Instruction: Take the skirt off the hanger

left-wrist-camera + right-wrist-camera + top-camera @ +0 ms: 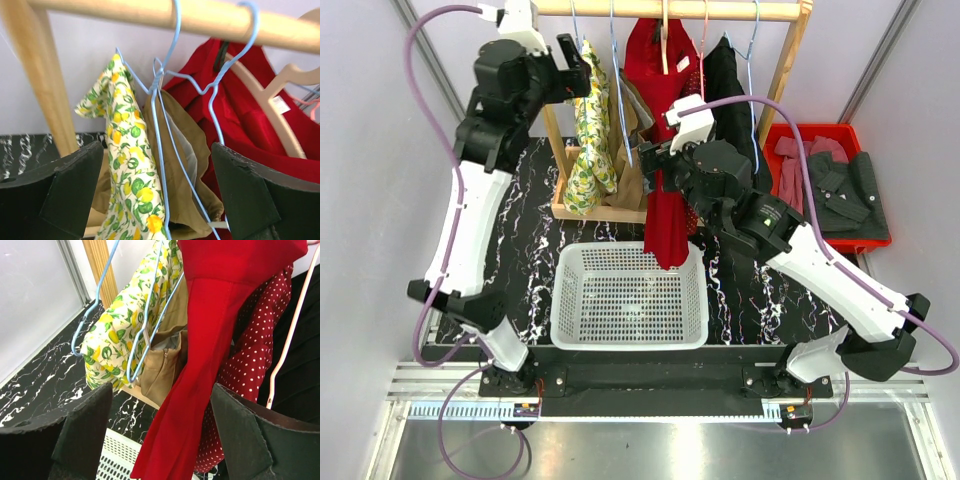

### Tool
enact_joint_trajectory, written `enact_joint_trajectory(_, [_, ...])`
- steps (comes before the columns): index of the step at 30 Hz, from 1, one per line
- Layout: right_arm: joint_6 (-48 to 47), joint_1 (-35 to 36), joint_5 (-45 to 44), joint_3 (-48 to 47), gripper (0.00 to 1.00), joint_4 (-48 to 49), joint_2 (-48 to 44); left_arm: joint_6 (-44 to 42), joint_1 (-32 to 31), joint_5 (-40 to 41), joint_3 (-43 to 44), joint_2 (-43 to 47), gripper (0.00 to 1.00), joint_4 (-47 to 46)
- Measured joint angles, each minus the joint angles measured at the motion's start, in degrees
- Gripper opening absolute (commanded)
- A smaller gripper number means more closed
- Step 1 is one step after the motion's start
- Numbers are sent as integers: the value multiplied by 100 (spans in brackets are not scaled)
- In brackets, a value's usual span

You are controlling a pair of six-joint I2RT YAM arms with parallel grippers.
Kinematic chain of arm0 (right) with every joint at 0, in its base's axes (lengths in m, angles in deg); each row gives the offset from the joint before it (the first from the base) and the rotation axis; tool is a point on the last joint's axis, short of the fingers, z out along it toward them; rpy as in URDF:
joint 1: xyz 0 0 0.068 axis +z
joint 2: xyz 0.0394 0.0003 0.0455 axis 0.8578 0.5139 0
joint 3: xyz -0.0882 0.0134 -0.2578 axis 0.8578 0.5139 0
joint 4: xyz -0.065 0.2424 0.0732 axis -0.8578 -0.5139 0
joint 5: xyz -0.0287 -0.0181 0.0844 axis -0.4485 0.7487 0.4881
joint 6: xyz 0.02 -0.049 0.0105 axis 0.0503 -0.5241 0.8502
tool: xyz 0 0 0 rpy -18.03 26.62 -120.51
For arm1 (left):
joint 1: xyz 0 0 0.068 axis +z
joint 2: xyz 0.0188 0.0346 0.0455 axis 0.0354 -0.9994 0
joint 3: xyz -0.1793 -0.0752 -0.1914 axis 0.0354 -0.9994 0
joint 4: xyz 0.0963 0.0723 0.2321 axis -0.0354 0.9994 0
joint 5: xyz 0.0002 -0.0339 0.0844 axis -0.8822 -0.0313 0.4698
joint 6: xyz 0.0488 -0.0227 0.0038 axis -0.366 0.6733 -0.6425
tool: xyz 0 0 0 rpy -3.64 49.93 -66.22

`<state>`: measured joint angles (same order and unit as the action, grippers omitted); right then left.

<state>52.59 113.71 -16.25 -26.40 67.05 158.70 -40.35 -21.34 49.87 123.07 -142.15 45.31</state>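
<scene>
A tan skirt [186, 142] with a side zip hangs on a thin blue wire hanger [159, 82] from the wooden rail [150, 12]. It also shows in the top view [634, 175] and the right wrist view [162, 365]. A lemon-print garment [125, 165] hangs just left of it on a second blue wire hanger. My left gripper [160, 200] is open, its jaws standing either side of both garments without touching; in the top view it [576, 66] is up near the rail. My right gripper [160, 440] is open around the hanging red garment [200, 365], below the rack's middle [656, 166].
A red polka-dot garment [255, 355] and a black one [725, 75] hang further right. A white slotted basket [630, 295] sits in front of the rack. A red bin [820, 135] with dark clothes [845, 195] stands at the right. The rack's wooden post [42, 85] is left of the lemon print.
</scene>
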Motion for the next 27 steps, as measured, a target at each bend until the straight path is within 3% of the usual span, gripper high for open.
enact_joint_trajectory(7, [96,0,7,295,86,101,-70,127,-33,7,-11,-422,91,92])
enact_joint_trajectory(14, [168,0,13,531,85,249,-181,-2,-50,319,-295,-461,72,-24])
enact_joint_trajectory(17, [192,0,31,590,84,321,-262,-131,-55,538,-472,-501,47,-42])
enact_joint_trajectory(18, [208,0,31,605,83,334,-289,-173,-55,603,-549,-507,32,-44])
enact_joint_trajectory(21, [254,0,39,638,81,391,-339,-295,-55,730,-743,-509,4,-76])
enact_joint_trajectory(22, [271,0,46,647,80,413,-343,-334,-61,761,-791,-509,0,-68])
enact_joint_trajectory(27, [372,0,146,706,78,442,-343,-483,-66,809,-940,-498,0,-219])
